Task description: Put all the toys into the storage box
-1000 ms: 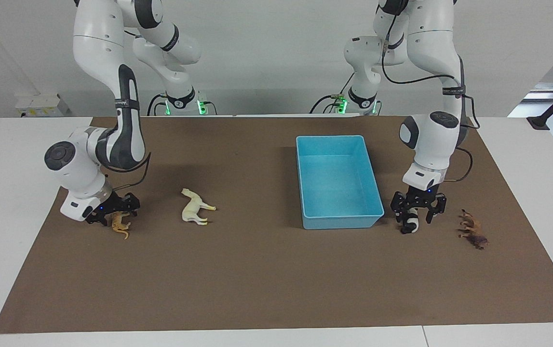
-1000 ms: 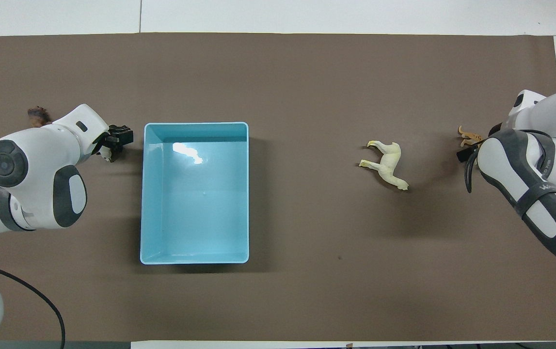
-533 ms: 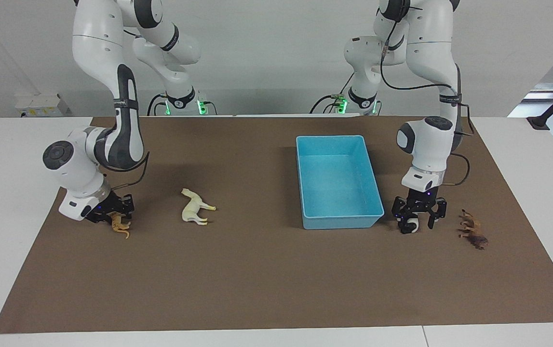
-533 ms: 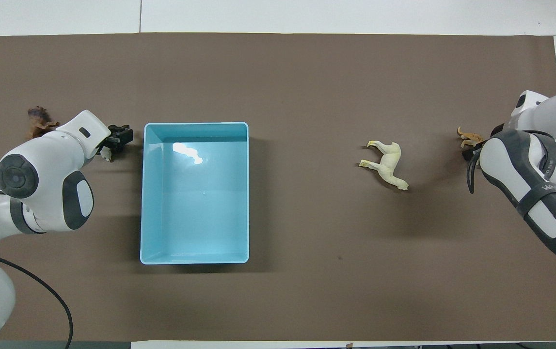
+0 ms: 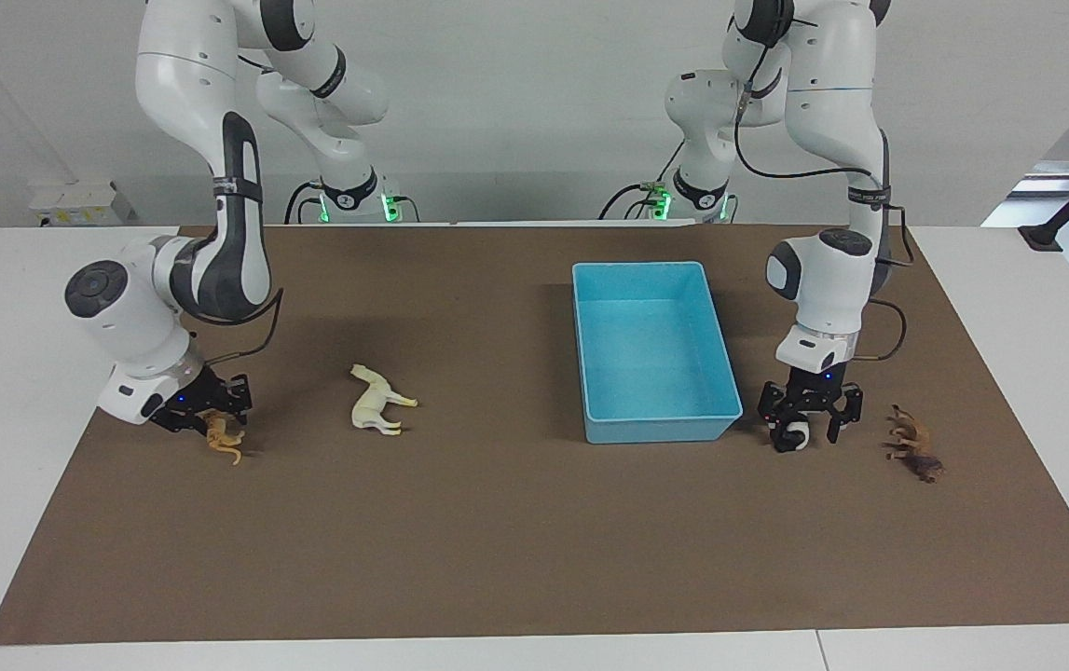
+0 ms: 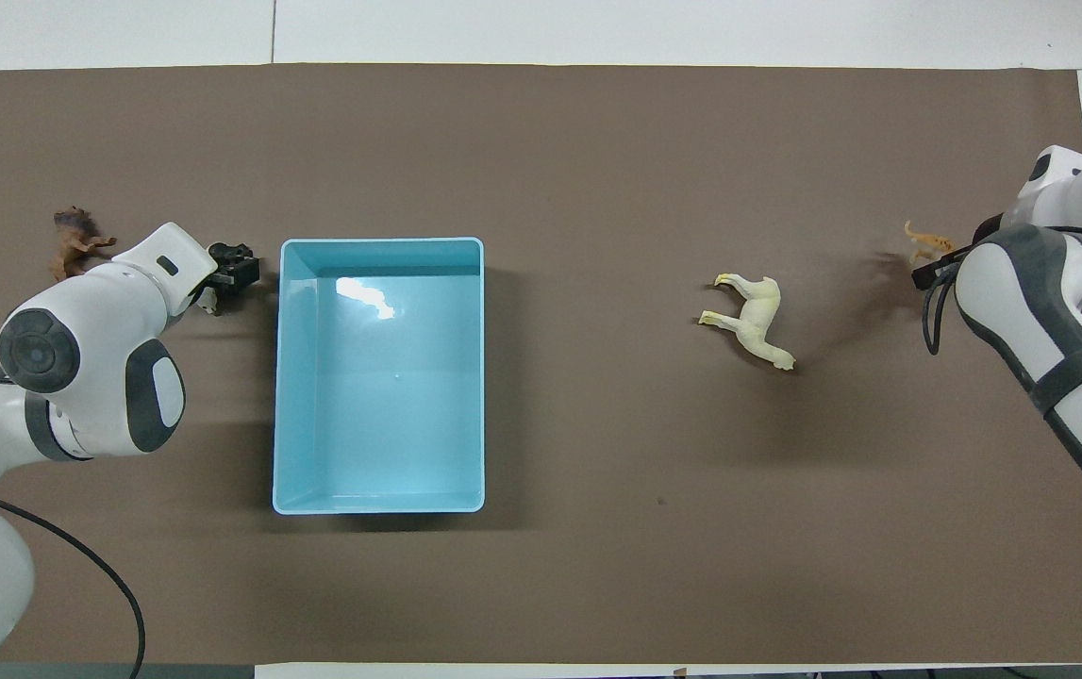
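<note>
My right gripper [image 5: 217, 424] is shut on the orange striped tiger [image 5: 224, 438], held just above the mat at the right arm's end; the tiger also shows in the overhead view [image 6: 927, 242]. My left gripper [image 5: 795, 431] is open over the black-and-white panda [image 5: 792, 435], low beside the light blue storage box [image 5: 655, 429] at the corner farthest from the robots. The box [image 6: 380, 242] is empty. The cream-white horse [image 5: 377, 403] lies on its side between the tiger and the box. The dark brown maned animal [image 5: 911, 443] lies toward the left arm's end.
A brown mat [image 5: 515, 540] covers the table, with white table surface around it. The horse [image 6: 756, 319] and the brown animal [image 6: 74, 247] also show in the overhead view. My right forearm hides most of its gripper there.
My right gripper has carried the tiger a little toward the right arm's end of the table, just off the mat. My left arm has straightened over the panda, which has barely moved.
</note>
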